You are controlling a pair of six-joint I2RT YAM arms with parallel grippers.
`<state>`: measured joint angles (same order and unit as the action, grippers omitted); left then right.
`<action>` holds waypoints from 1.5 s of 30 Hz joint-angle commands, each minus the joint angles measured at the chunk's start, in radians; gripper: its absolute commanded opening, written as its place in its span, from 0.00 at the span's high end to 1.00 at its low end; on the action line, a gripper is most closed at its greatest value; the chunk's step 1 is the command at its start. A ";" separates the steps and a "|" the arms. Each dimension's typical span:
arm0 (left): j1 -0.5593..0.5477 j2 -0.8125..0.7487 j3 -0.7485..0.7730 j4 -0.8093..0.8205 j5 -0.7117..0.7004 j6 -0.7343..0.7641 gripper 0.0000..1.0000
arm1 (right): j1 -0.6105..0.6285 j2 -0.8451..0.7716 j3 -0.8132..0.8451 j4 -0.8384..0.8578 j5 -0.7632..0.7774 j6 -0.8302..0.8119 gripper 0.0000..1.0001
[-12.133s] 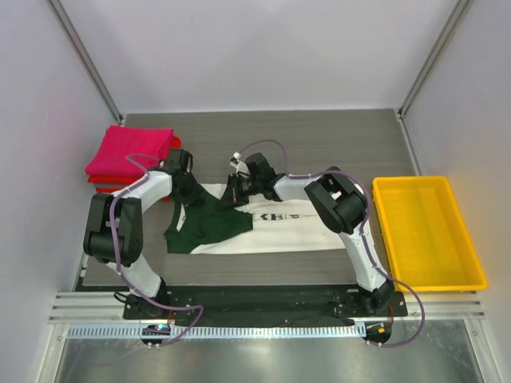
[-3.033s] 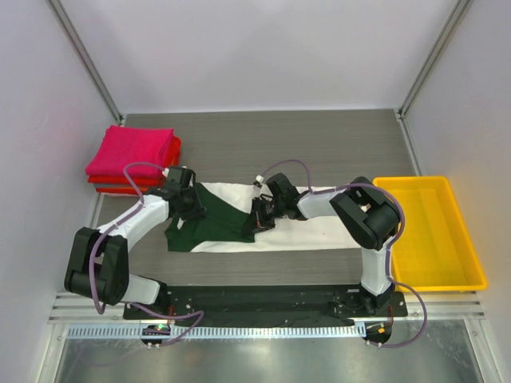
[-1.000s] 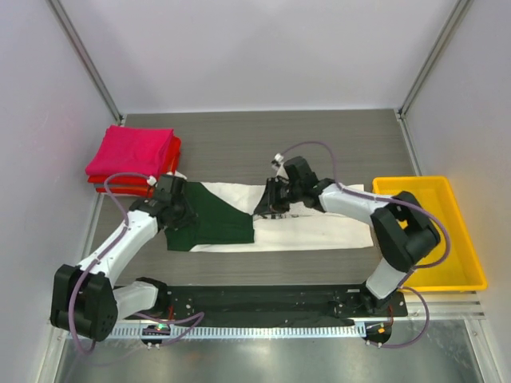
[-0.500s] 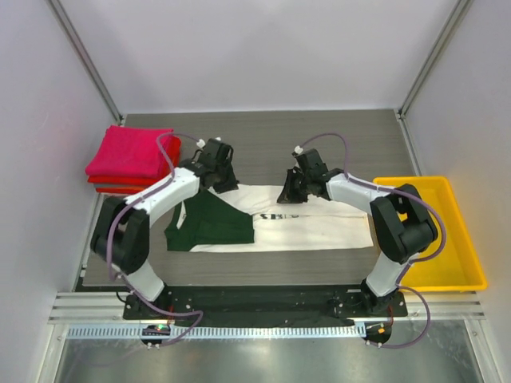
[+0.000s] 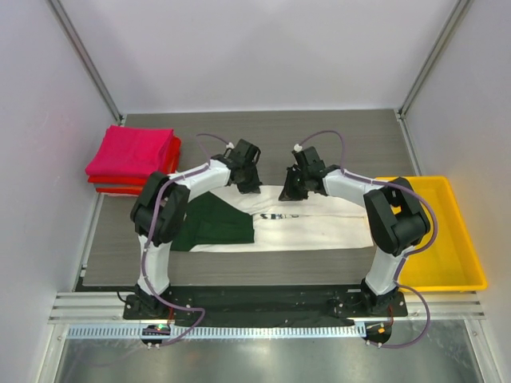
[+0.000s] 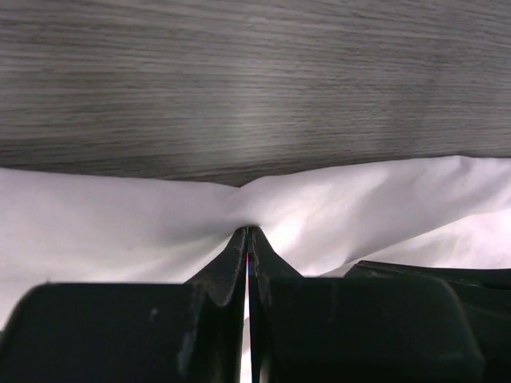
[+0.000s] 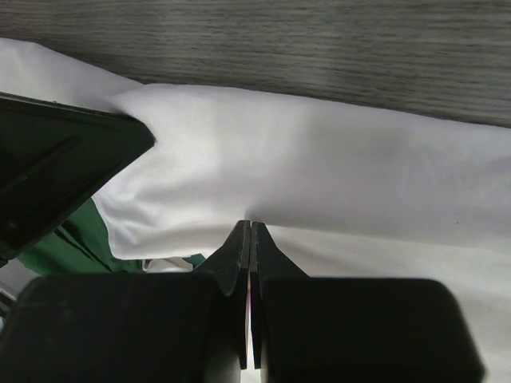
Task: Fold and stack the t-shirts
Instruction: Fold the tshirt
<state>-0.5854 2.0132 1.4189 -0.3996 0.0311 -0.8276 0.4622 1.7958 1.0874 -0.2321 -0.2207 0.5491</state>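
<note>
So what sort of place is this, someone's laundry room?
Likely a robotics lab test cell: two robot arms bolted to a wood-grain table, bare white walls closing it in, a cream t-shirt and folded pink shirts laid out.

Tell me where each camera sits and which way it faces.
Top external: above, behind the bases, looking down on table, left arm, right arm, cream-white t-shirt, folded stack, yellow tray.
Left wrist: on the left gripper, facing the far side past its shut fingers at the shirt's edge.
Right wrist: likewise on the right gripper.
Shared: both wrist views show that edge against bare table.
</note>
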 commanded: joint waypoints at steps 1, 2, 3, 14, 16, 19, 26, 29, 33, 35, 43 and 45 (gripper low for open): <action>-0.007 0.021 0.066 0.041 0.024 -0.008 1.00 | -0.004 -0.001 0.002 0.023 -0.014 -0.011 0.99; -0.010 0.025 0.072 0.042 0.029 -0.008 1.00 | -0.003 -0.007 -0.007 0.036 -0.019 -0.008 0.99; -0.011 0.033 0.077 0.044 0.032 -0.008 1.00 | -0.003 -0.015 -0.026 0.043 -0.025 -0.006 0.99; -0.004 0.194 0.166 -0.011 0.004 -0.015 1.00 | -0.002 -0.058 -0.101 0.071 -0.075 0.008 0.99; -0.001 0.200 0.172 -0.019 -0.005 -0.007 1.00 | -0.002 -0.090 -0.138 0.070 -0.081 0.006 0.99; 0.004 0.206 0.181 -0.050 -0.022 0.004 1.00 | -0.003 -0.162 -0.184 0.048 -0.091 -0.009 0.99; 0.007 0.176 0.176 -0.051 -0.022 0.028 1.00 | -0.037 -0.303 -0.235 -0.015 -0.026 -0.018 0.99; 0.002 0.131 0.173 -0.029 -0.005 0.042 1.00 | -0.085 -0.335 -0.210 -0.068 0.067 -0.021 0.99; -0.016 0.046 0.157 -0.019 -0.019 0.056 0.98 | -0.143 -0.346 -0.187 -0.088 0.118 -0.038 0.99; -0.021 0.009 0.150 -0.021 -0.022 0.054 0.98 | -0.149 -0.316 -0.179 -0.099 0.130 -0.043 0.99; -0.030 0.031 0.152 -0.018 -0.014 0.045 0.98 | -0.160 -0.268 -0.228 -0.101 0.193 -0.008 0.99; -0.031 0.076 0.173 -0.013 0.010 0.041 0.98 | -0.158 -0.285 -0.250 -0.099 0.216 -0.005 0.99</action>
<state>-0.6128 2.0476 1.5635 -0.4213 0.0277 -0.7994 0.3058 1.5379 0.8570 -0.3305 -0.0677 0.5308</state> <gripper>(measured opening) 0.022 0.024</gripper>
